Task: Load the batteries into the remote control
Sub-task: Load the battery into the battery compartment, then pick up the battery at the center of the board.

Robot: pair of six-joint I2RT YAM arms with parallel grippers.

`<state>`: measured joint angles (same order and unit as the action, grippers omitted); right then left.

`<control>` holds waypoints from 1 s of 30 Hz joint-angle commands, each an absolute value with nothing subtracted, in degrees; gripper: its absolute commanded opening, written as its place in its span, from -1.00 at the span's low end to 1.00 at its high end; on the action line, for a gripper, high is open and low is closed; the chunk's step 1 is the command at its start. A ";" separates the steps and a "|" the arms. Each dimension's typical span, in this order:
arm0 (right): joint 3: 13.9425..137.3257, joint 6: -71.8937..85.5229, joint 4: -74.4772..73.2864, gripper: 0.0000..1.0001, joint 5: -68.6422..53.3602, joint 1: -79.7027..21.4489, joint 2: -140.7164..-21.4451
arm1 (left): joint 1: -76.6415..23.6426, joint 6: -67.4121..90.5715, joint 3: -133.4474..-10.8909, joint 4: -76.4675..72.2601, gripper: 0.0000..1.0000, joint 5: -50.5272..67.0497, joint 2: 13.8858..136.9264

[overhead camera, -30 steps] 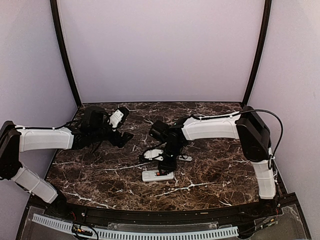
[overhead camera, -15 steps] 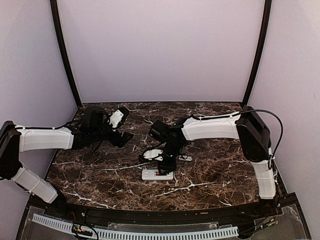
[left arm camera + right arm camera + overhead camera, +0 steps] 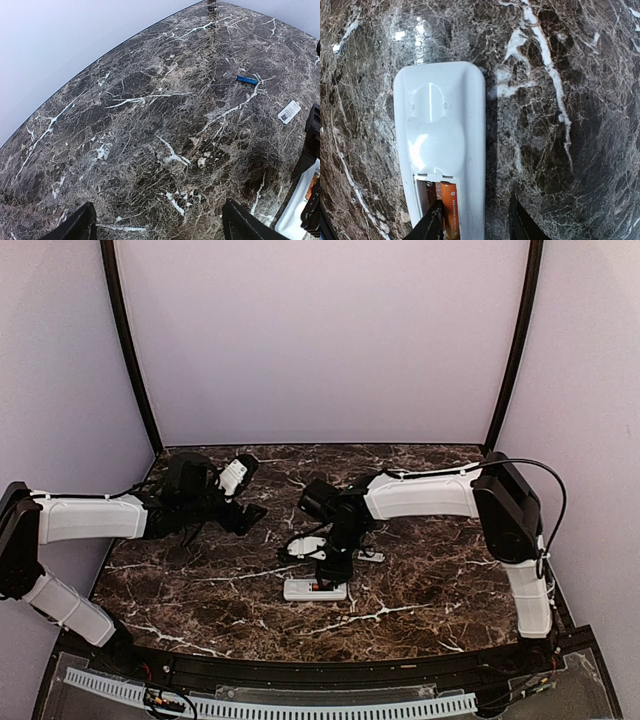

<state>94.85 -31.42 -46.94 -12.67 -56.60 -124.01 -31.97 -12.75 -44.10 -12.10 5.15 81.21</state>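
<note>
The remote control [image 3: 440, 135] lies back up on the marble, its battery bay uncovered at the near end. The orange battery [image 3: 449, 210] lies in that bay. My right gripper [image 3: 474, 225] hangs open just above it: one finger [image 3: 427, 227] is over the bay beside the orange cell, the other [image 3: 520, 225] is over the table past the remote's edge. From above, the right gripper [image 3: 333, 565] stands over the remote [image 3: 315, 591]. The blue battery [image 3: 247, 79] lies loose on the table. My left gripper [image 3: 160, 231] is open and empty, well to the remote's left [image 3: 299, 212].
A small flat white piece [image 3: 289, 111] lies on the marble near the right arm, and shows from above too [image 3: 372, 556]. The table's straight far edge meets the pale wall [image 3: 75, 45]. The left arm [image 3: 90, 517] stretches in from the left side.
The right gripper has barely shifted over the remote's near end. The left arm has not moved.
</note>
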 commanded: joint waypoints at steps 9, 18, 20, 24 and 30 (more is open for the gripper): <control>95.70 -29.33 -44.44 -0.15 -18.07 -53.49 -117.14 | -31.37 -13.05 -43.52 -12.13 0.72 6.25 80.95; 92.98 -4.19 -36.02 -0.21 -5.09 -42.20 -113.51 | -31.38 -12.52 -43.10 -13.21 0.72 5.48 80.84; 91.97 1.61 -37.08 -0.21 1.67 -40.04 -113.43 | -31.38 -12.10 -42.82 -14.42 0.72 5.10 80.75; 88.52 9.51 -37.95 -0.19 4.03 -37.33 -112.86 | -31.38 -11.26 -43.40 -14.52 0.72 5.09 81.65; 86.84 13.69 -37.61 -0.18 1.95 -37.00 -115.96 | -31.38 -10.72 -43.77 -14.85 0.72 6.02 82.19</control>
